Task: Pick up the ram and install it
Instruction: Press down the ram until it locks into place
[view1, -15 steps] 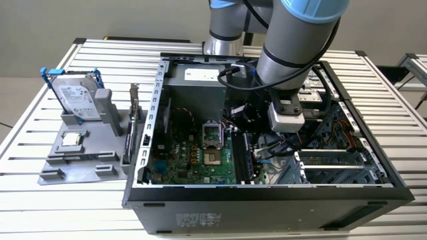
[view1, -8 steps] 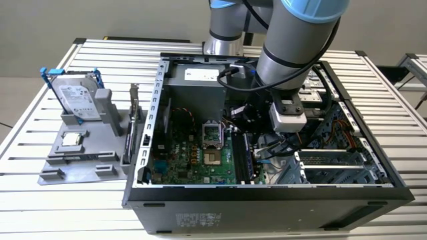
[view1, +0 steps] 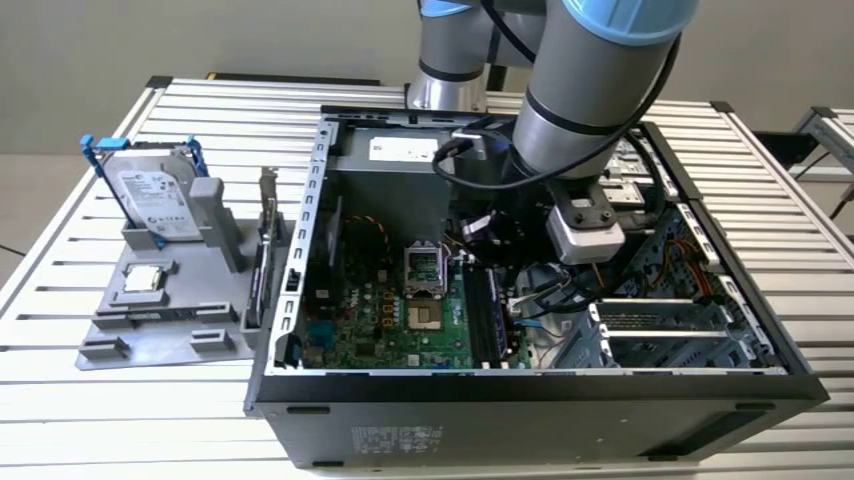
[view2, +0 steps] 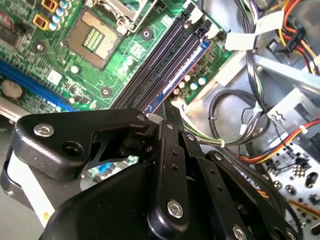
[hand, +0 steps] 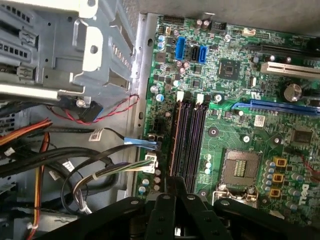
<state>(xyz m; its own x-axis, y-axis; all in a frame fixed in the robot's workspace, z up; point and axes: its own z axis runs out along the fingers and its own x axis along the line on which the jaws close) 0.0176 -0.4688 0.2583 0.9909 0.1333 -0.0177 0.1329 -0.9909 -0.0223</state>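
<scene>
Where the grey fixture (view1: 160, 330) meets the open computer case (view1: 534, 385) in the exterior view, a thin expansion card with a metal bracket stands on its long edge, just beside the case wall. On the same fixture sit a small square processor chip (view1: 144, 280) and, upright at the back, a silver hard drive (view1: 150, 195) in a blue frame. Well apart from the card, the gripper (view1: 487, 228) hangs inside the case over the green motherboard (view1: 400, 330). In both wrist views its black linkage sits just above one end of the row of black memory slots (hand: 189, 137), the outermost of which holds a ram stick. Whether the gripper grasps anything cannot be told. Bundled cables (hand: 75, 170) lie beside the board.
</scene>
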